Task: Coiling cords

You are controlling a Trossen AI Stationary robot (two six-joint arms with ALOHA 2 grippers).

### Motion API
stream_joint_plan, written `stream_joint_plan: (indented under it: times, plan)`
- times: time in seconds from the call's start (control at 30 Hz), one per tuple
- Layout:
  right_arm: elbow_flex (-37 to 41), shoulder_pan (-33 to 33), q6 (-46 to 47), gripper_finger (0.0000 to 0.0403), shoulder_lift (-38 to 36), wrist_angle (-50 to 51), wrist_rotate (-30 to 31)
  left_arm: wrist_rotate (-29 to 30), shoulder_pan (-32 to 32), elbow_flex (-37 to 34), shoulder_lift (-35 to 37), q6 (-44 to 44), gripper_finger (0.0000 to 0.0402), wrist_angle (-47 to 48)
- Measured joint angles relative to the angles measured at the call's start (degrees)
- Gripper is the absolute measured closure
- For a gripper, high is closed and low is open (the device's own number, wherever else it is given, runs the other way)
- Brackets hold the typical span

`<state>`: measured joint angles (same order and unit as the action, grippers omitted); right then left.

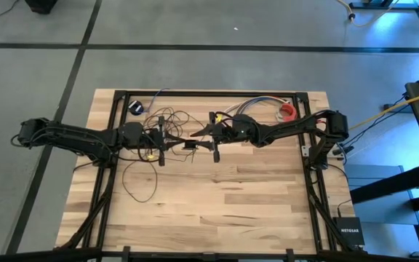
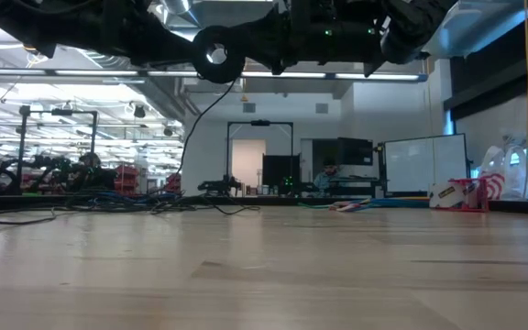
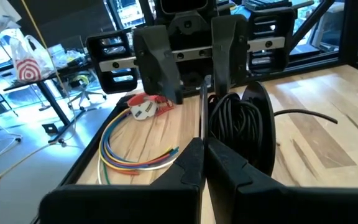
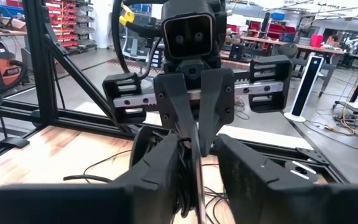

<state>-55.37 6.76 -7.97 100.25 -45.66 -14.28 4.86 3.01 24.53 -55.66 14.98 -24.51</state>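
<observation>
The cord is a thin dark wire. Part of it is wound into a small coil (image 3: pixel 235 127) on a black round spool, held up over the middle of the table (image 1: pixel 190 145). Its loose loops (image 1: pixel 140 178) lie on the wood under my left arm. My left gripper (image 3: pixel 204 144) is shut and faces my right gripper (image 4: pixel 199 180) tip to tip. The right gripper's fingers stand apart, with the coil (image 4: pixel 186 177) between them. My left gripper pinches the thin rim (image 3: pixel 202 115) of the coil's black spool between its shut fingertips, coming level from the table's left. The spool itself is at the tips, clear of the table. My right gripper comes level from the table's right. The coil lies against the inner side of one finger (image 4: pixel 160 174); a gap shows between the coil and the other finger (image 4: pixel 253 180). The coil hangs clear of the table. Whether it is looped over that finger I cannot tell.
A short bundle of multicoloured wires (image 3: pixel 129 155) and a red-and-white object (image 1: pixel 288 110) lie at the far right of the table. A small dark round object (image 1: pixel 137 108) sits at the far left. A yellow cable (image 1: pixel 384 113) runs off the right side. The near half is bare wood (image 1: pixel 217 211).
</observation>
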Motion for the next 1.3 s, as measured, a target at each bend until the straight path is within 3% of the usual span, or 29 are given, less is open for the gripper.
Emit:
stream_joint_plan:
  times: [0.33,0.7,1.0,1.17,1.3]
  plan:
    - [0.0,0.0,-0.6,0.0392,0.0,0.7,0.2,0.0,0.0,0.0,0.0,0.0,0.0399,-0.6]
    - [0.0,0.0,-1.8,0.0397,0.0,-0.5,1.7,2.6,0.1,1.1,0.8,-1.5,0.0389,2.0]
    - [0.1,0.0,-4.0,0.0398,-1.9,-0.7,5.3,6.5,0.0,4.9,7.2,-1.7,0.0286,17.5]
    - [0.1,0.0,-6.2,0.0395,-4.4,-0.5,11.7,7.0,0.0,5.2,11.1,-5.4,0.0256,27.2]
    - [0.0,0.0,-8.9,0.0398,-5.9,-1.8,19.6,7.2,0.0,3.9,10.9,-9.3,0.0253,28.2]
